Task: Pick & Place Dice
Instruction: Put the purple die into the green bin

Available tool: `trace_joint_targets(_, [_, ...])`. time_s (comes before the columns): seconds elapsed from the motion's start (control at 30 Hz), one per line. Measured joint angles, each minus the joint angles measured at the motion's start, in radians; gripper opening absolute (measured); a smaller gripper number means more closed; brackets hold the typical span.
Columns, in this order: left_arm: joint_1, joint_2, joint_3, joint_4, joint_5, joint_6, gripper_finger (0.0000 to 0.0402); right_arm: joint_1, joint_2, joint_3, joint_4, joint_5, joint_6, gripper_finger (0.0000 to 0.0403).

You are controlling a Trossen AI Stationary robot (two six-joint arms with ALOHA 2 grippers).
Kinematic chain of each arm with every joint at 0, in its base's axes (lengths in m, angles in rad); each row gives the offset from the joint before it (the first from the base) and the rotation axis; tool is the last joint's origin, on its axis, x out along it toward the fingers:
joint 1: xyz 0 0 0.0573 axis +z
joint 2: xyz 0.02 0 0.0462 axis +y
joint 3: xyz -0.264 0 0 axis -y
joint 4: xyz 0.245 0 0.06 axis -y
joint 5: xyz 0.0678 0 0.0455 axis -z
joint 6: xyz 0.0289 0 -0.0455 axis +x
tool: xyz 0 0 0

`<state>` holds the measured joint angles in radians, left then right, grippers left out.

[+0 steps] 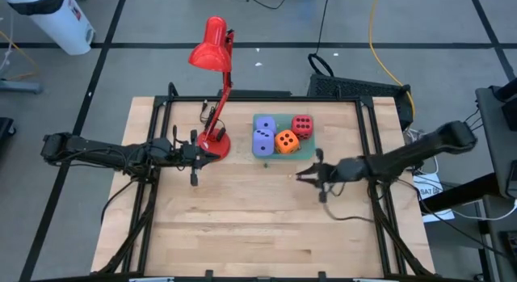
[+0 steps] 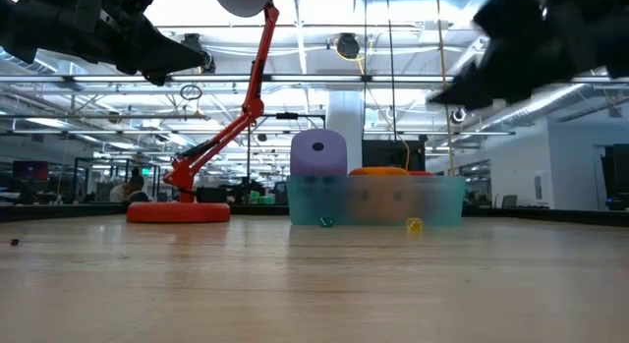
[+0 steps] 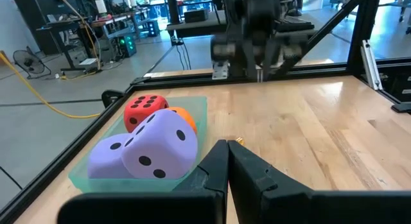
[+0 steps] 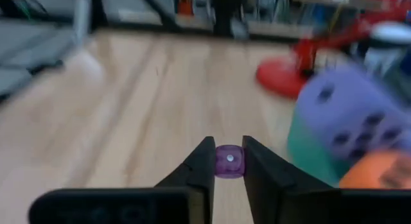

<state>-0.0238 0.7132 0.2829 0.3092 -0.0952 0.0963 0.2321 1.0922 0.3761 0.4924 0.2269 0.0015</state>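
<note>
While the right gripper hangs over the counter just beside the green tray, its fingers pinch a small translucent purple die between the tips. In the high view that gripper sits off the tray's near-right corner, raised above the wood.

Tray holds the big soft dice: two lavender-blue dice on the side toward the lamp, one stacked above the other in the low view; the orange die beside them; the red die in the tray's far corner away from the lamp. All four inside the tray, touching each other.

Two tiny dice lie on the counter just in front of the tray: a teal one and a yellow one, both near its front wall, apart from each other.

Red desk lamp stands right beside the tray, base on the counter, head tilted away past the counter's far edge.

Left gripper waits on the lamp's side of the tray, close to the lamp base, raised above the counter, fingers pressed together, nothing held.

Room behind the tray: open workshop, ceiling lights, blurred.
</note>
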Motion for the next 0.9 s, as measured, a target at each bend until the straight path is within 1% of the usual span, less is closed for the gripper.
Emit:
trace_joint_targets(0.07, [0.000,0.000,0.000,0.000,0.000,0.000,0.0017,-0.015,-0.125,0.001,-0.049,-0.022,-0.026,0.0045])
trace_joint_targets(0.13, [0.000,0.000,0.000,0.000,0.000,0.000,0.0017,-0.032,-0.243,0.001,-0.108,-0.021,-0.053,0.0045])
trace_joint_targets(0.23, [0.000,0.000,0.000,0.000,0.000,0.003,0.0017,-0.052,-0.404,0.001,-0.197,-0.019,-0.081,0.0057])
trace_joint_targets(0.3, [0.000,0.000,0.000,0.000,0.000,0.003,0.0017,-0.065,-0.494,0.001,-0.244,-0.019,-0.099,0.0066])
trace_joint_targets(0.4, [0.000,0.000,0.000,0.000,0.000,0.003,0.0017,-0.077,-0.590,-0.022,-0.241,-0.014,-0.123,0.0065])
trace_joint_targets(0.53, [0.000,0.000,0.000,0.000,0.000,0.003,0.0017,-0.085,-0.661,-0.078,-0.226,-0.018,-0.133,0.0050])
trace_joint_targets(0.67, [0.000,0.000,0.000,0.000,0.000,0.004,0.0017,-0.085,-0.685,-0.159,-0.141,-0.009,-0.164,0.0054])
trace_joint_targets(0.8, [0.000,0.000,0.000,0.000,0.000,0.007,0.0017,-0.085,-0.701,-0.190,-0.115,0.066,-0.153,0.0067])
trace_joint_targets(0.9, [0.000,0.000,0.000,0.000,0.000,0.006,0.0017,-0.085,-0.705,-0.204,-0.129,0.091,-0.145,0.0065])
